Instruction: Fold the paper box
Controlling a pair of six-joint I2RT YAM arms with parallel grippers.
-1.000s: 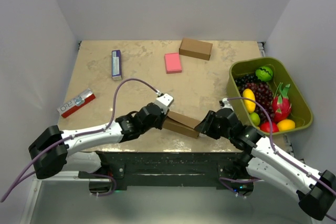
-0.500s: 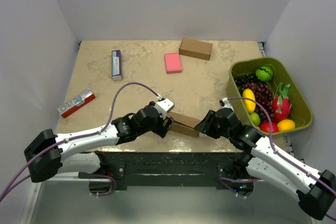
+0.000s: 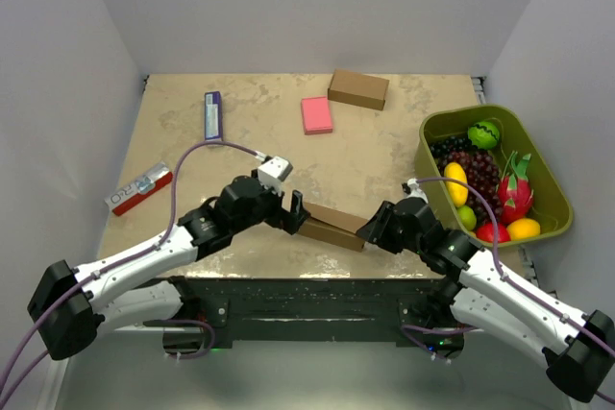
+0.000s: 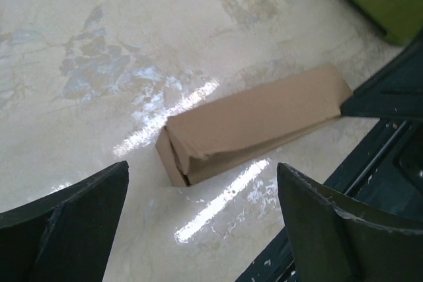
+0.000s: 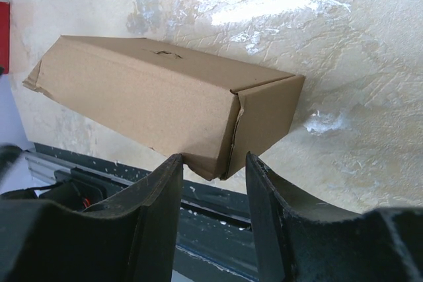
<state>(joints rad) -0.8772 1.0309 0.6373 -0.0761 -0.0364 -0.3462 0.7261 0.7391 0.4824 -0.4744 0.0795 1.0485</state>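
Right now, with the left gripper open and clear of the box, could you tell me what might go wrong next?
1. The paper box gapes, creased, at the end facing the open left gripper. A push there could crush the flap rather than tuck it.
2. The right gripper seems to pinch only a lower corner, close to the near edge of the table, so the box may pivot or slide off.
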